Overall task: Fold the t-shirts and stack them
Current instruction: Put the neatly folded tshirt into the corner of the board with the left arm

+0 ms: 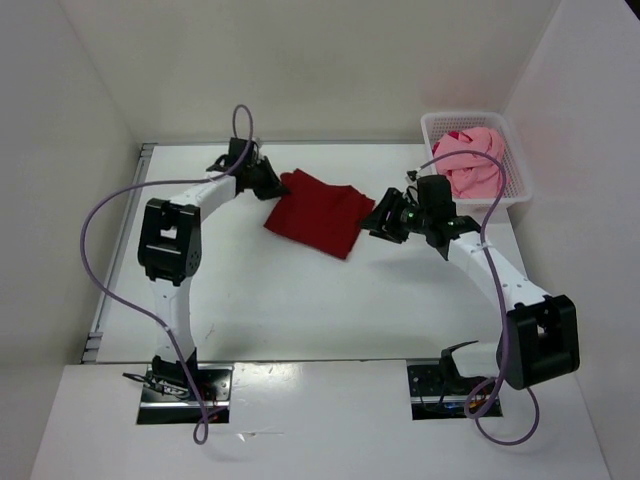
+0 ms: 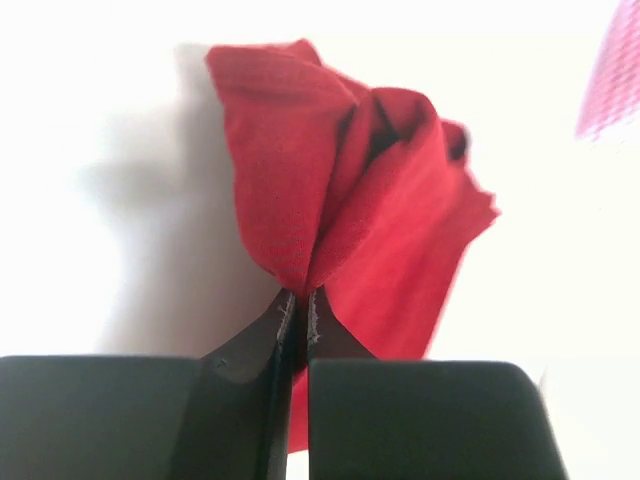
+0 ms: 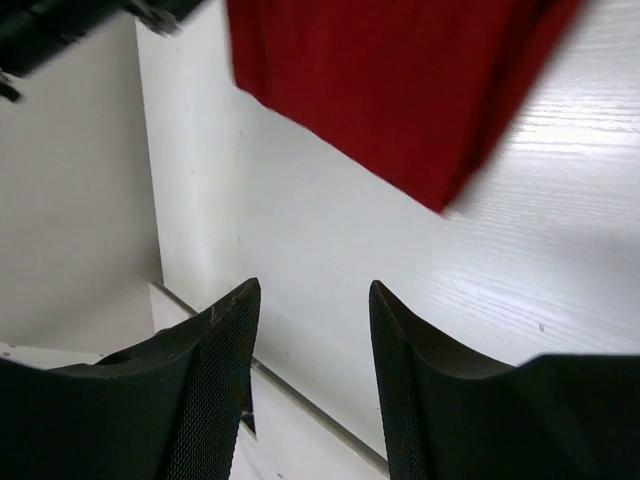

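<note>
A dark red t-shirt (image 1: 318, 212) lies partly folded on the white table, in the middle, towards the back. My left gripper (image 1: 273, 186) is at the shirt's far left corner. In the left wrist view its jaws (image 2: 300, 300) are shut on a pinched fold of the red cloth (image 2: 340, 190), which bunches up beyond the tips. My right gripper (image 1: 384, 222) hovers just off the shirt's right edge. It is open with nothing between its fingers (image 3: 312, 292), and the shirt's edge (image 3: 390, 90) lies ahead of it. A light pink t-shirt (image 1: 472, 162) is heaped in the basket, with a deeper pink cloth (image 1: 453, 137) behind it.
The white lattice basket (image 1: 520, 188) stands at the back right corner against the right wall. White walls close in the table at the left, back and right. The left arm's purple cable (image 1: 100, 215) loops out over the left side.
</note>
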Robot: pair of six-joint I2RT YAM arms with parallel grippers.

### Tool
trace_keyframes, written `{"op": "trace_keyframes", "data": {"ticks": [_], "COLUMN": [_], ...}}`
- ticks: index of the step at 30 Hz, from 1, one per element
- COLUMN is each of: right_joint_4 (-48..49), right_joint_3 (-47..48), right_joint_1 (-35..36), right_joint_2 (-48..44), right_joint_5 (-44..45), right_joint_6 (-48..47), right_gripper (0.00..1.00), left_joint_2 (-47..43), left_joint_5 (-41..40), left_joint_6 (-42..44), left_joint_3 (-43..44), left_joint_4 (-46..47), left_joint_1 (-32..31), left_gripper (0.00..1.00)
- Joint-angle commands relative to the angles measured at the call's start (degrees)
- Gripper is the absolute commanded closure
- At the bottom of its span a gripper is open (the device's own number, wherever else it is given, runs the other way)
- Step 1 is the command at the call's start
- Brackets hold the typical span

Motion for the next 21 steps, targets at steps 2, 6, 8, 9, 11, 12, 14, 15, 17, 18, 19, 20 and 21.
{"op": "trace_keyframes", "data": {"ticks": [2,6,8,9,11,12,14,15,17,18,19,20,21], "right_joint_4": [-0.71,-0.71,-0.71,-0.71,-0.71,-0.71,-0.18,-0.18,-0.18,-0.18,-0.18,0.34,0.35], "right_joint_3": [-1.43,-1.44,-1.44,-1.44,-1.44,-1.44,-1.44,-1.44,-1.44,-1.44,-1.44,-1.44,-1.44], "right_joint_1": [-0.79,-0.79,-0.79,-0.79,-0.79,-0.79,-0.79,-0.79,-0.79,-0.79,-0.79,-0.79,-0.79], "right_joint_2": [-3.00,-3.00,-2.47,-1.95,-1.33,-1.33,-0.80,-0.80,-0.28,-0.27,-0.27,0.34,0.34], "right_joint_5": [1.08,0.03,-0.50,-1.20,-1.73,-1.73,-2.25,-2.26,-2.96,-3.48,-3.49,-3.49,-3.49], "right_joint_6": [-1.44,-1.45,-1.45,-1.97,-1.97,-2.50,-2.50,-2.50,-2.50,-2.50,-2.50,-2.50,-2.50], "right_gripper": [0.46,0.46,0.46,0.46,0.46,0.46,0.46,0.46,0.46,0.46,0.46,0.46,0.46], "left_joint_2": [-1.32,-4.65,-5.71,-6.76,-7.90,-9.65,-12.99,-16.05,-16.61,-14.78,-14.24,-14.93,-15.90], "left_joint_5": [-1.20,-1.20,-1.20,-1.20,-1.20,-1.20,-4.53,-4.54,-1.48,-0.42,0.37,0.38,0.38], "left_joint_6": [-1.50,-3.17,-4.66,-5.19,-6.68,-8.43,-10.80,-11.95,-11.96,-9.61,-8.98,-8.97,-8.97], "left_joint_3": [7.81,7.03,4.75,3.43,-2.36,-4.56,-12.63,-15.62,-16.19,-14.61,-13.55,-13.54,-15.80], "left_joint_4": [-1.58,-1.07,0.25,1.12,2.97,3.59,4.73,9.61,9.93,6.62,5.02,4.31,4.91], "left_joint_1": [11.13,21.94,27.73,29.42,32.49,35.38,38.30,40.75,41.56,42.08,42.09,41.57,41.56], "left_gripper": [1.00,1.00,0.99,0.97,0.72,0.69,0.70,0.45,0.23,0.12,0.10,0.08,0.08]}}
